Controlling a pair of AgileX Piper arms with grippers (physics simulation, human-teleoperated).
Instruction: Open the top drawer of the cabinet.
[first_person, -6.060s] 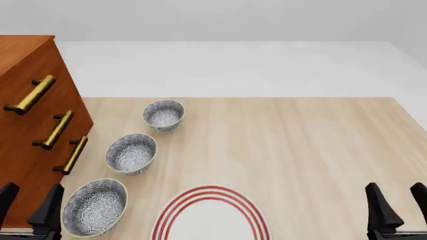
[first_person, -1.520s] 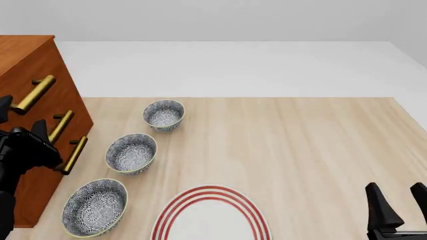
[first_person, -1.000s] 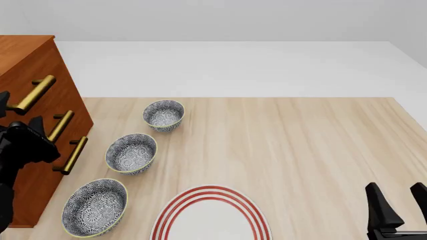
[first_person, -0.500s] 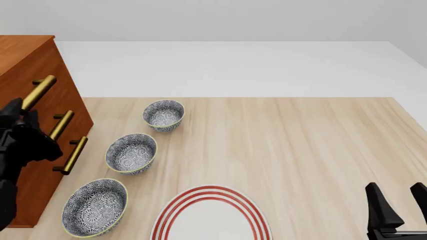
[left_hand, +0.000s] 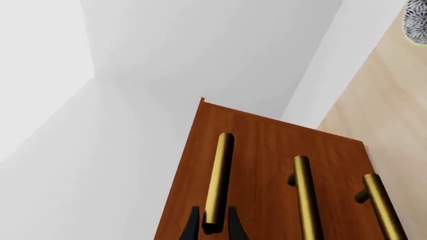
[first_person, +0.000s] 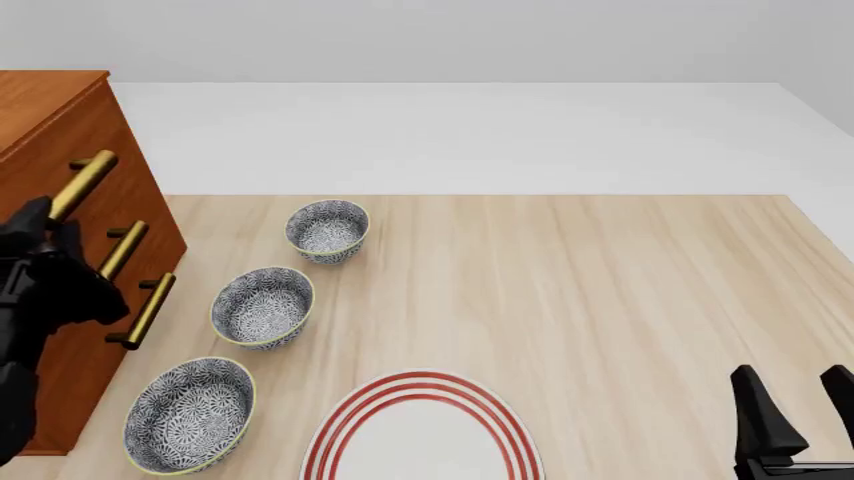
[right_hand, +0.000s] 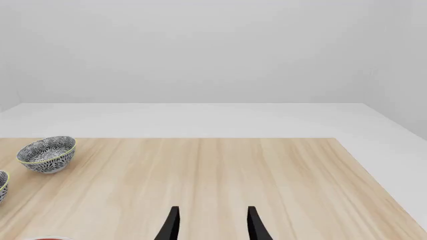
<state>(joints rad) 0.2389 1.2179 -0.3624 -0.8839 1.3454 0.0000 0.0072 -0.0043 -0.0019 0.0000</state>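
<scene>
The cabinet (first_person: 54, 110) stands at the table's left edge, the top drawer just starting to slide out, the two lower ones flush. The top drawer (first_person: 130, 175) has a brass bar handle (first_person: 83, 183). My left gripper (first_person: 40, 222) is at the near end of that handle. In the left wrist view the two black fingers (left_hand: 193, 227) sit tight on either side of the top handle's end (left_hand: 219, 175), on the cabinet's front (left_hand: 267, 145). My right gripper (first_person: 801, 420) is open and empty, low at the table's near right corner; it also shows in the right wrist view (right_hand: 212, 225).
The two lower drawer handles (first_person: 123, 250) (first_person: 144, 310) sit just below the left gripper. Three patterned bowls (first_person: 328, 230) (first_person: 263, 306) (first_person: 190, 414) line up right of the cabinet. A red-ringed white plate (first_person: 420, 430) lies at the near edge.
My left arm rose from the near left corner to the cabinet front, and its gripper closed around the near end of the top handle. The right arm has not moved.
</scene>
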